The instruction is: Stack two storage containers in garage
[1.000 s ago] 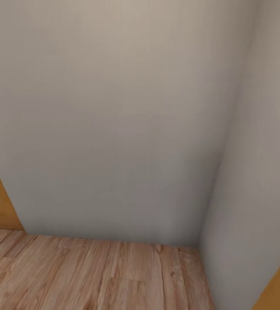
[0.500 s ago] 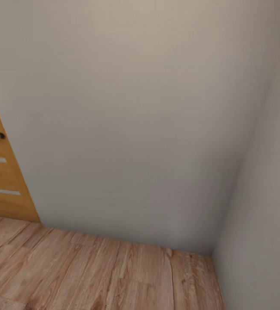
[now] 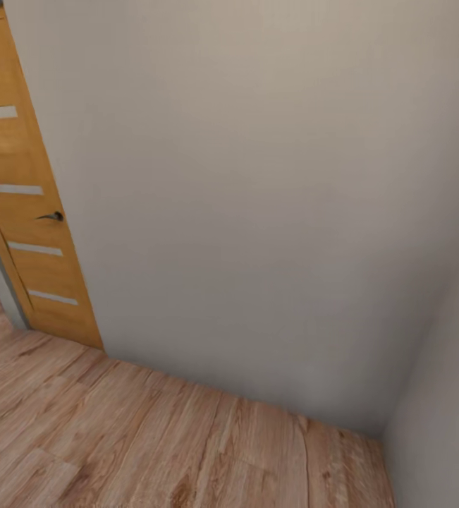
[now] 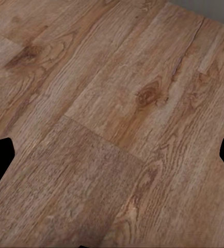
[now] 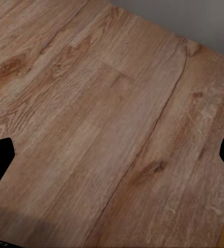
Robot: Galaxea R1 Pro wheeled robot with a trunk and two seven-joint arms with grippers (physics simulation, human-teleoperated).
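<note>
Facing a plain grey wall above light wood plank flooring, an orange door with dark handle alongside, left gripper and right gripper spread wide over bare planks, holding nothing.

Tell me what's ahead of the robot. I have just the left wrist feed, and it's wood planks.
Observer: The head view faces a plain grey wall that meets a side wall in a corner at the right.
Operator: Give me a way out.
Observer: An orange wooden door with a dark handle stands at the left end of that wall.
Operator: Check the right arm.
Observer: In the right wrist view, the right gripper has its jaws wide apart, with bare wood floor between them and nothing held.
</note>
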